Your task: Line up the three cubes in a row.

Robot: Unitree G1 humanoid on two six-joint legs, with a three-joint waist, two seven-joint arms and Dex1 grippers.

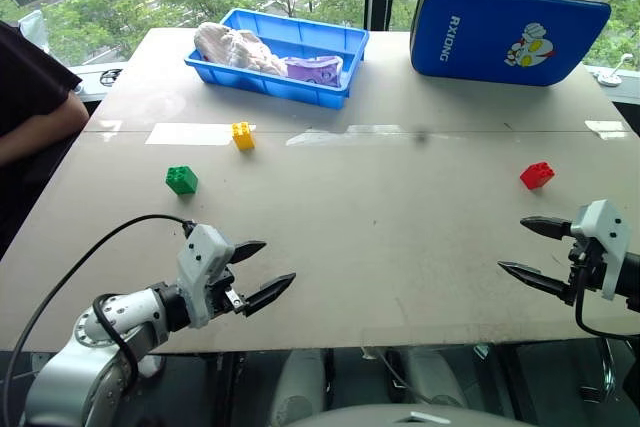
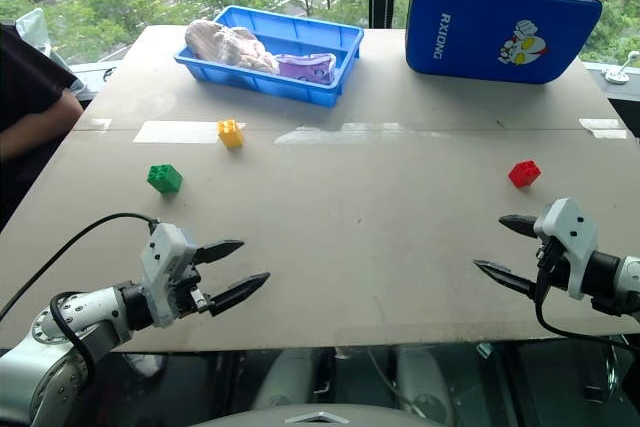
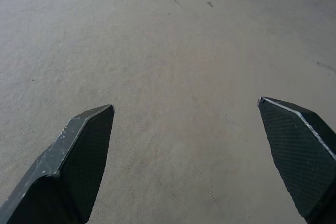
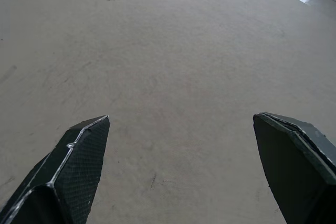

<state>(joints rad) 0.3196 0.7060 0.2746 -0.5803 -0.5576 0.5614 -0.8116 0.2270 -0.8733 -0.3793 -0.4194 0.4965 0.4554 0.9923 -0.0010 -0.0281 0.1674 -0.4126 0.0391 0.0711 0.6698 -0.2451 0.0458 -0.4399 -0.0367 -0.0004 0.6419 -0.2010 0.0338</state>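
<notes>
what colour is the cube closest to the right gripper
Red. The cube sits on the table just ahead of the right gripper, clearest in the left eye view.

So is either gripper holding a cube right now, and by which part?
No. Left gripper and right gripper are open and empty; all three cubes sit on the table.

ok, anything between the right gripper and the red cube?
Nothing. In the left eye view, only bare table separates the open right gripper from the red cube.
</notes>
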